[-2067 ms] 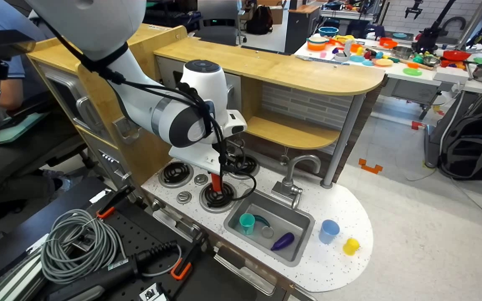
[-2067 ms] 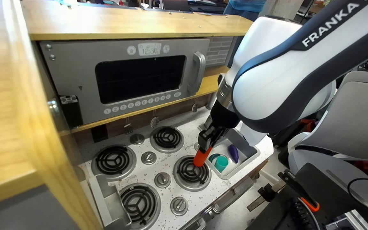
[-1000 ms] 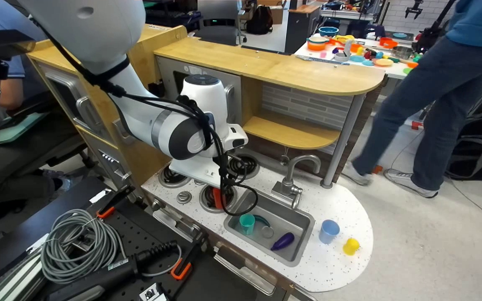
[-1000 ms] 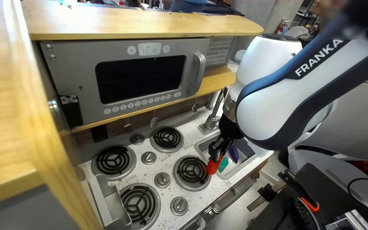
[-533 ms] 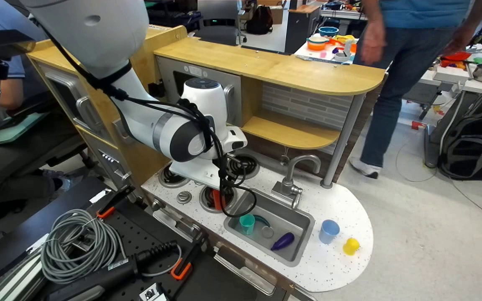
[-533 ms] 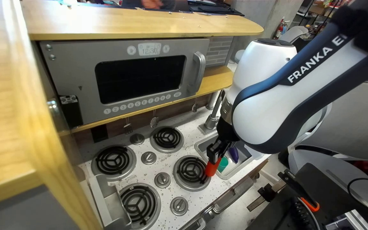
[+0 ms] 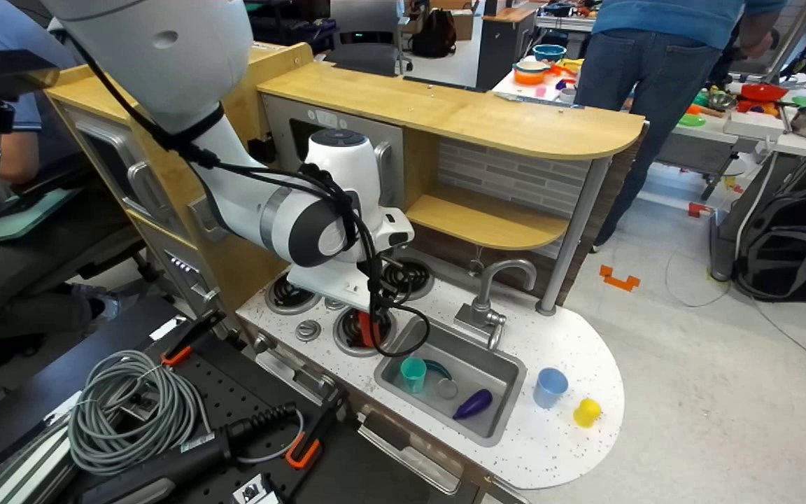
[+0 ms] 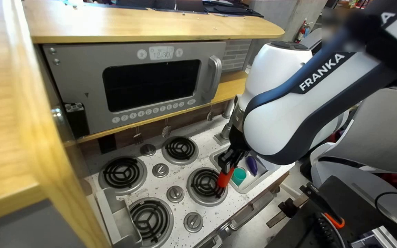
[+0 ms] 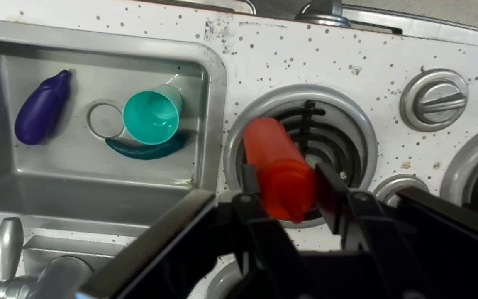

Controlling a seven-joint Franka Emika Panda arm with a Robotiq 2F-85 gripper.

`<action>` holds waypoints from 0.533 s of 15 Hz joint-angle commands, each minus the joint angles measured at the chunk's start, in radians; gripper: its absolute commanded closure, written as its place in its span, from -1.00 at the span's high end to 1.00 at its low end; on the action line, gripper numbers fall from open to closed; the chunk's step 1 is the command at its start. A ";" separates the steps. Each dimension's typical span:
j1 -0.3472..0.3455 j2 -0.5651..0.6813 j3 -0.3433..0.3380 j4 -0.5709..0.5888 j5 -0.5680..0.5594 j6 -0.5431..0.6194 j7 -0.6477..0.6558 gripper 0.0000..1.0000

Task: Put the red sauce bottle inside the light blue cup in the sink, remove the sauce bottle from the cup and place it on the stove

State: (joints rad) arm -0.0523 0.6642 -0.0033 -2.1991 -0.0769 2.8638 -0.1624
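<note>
My black fingers (image 9: 332, 195) pinch the red plastic-looking cylindrical sauce bottle (image 9: 275, 155) near its tapered top: probably light, squeezable, best held there gently.

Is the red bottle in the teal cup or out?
Out: the gripper holds the red bottle over a burner; the teal cup stands in the sink.

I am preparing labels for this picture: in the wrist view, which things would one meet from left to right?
Purple eggplant, round sink drain, turquoise cup, red sauce bottle, upper stove knob.
</note>
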 commanded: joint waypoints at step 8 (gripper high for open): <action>0.028 0.041 -0.017 0.051 -0.013 0.013 0.033 0.39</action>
State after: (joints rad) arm -0.0436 0.6885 -0.0033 -2.1661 -0.0769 2.8651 -0.1530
